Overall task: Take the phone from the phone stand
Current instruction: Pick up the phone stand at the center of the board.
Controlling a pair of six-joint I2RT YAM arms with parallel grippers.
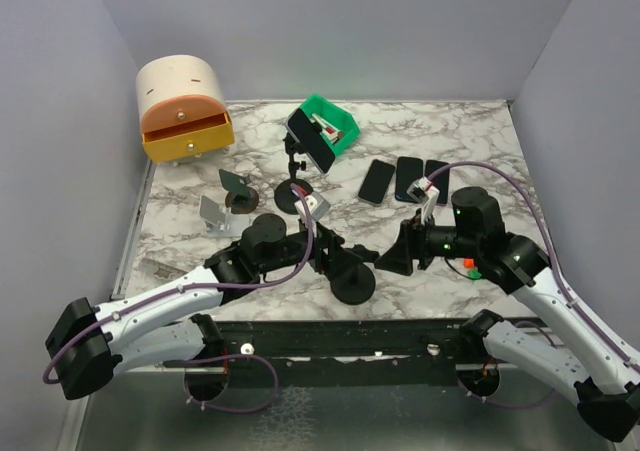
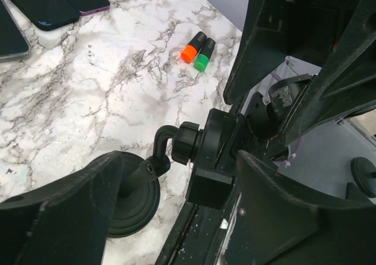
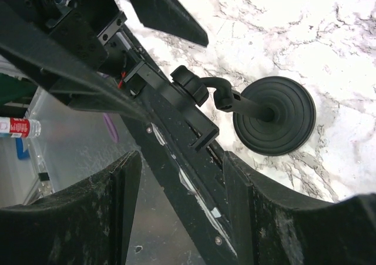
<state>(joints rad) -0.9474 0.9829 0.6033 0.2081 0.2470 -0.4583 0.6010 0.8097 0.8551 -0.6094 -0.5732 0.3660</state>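
From above, the left claw [image 1: 330,254] and right claw [image 1: 393,259] flank the near-centre phone stand [image 1: 354,281]; another stand [image 1: 297,199] farther back holds a phone [image 1: 311,137]. Left wrist: fingers [image 2: 64,218] spread, the near stand's cradle [image 2: 212,159] between them. Right wrist: fingers [image 3: 70,218] likewise apart but short of that cradle; whether it carries a phone is unclear.

Black phone stand [image 1: 354,284], white-grey marbled table [image 1: 480,141]

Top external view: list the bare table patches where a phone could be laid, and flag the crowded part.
Free: the back right corner between the green bin, the three phones and the right wall; the left strip in front of the drawer box, beside the small stands. Crowded: front centre, around the black stand.
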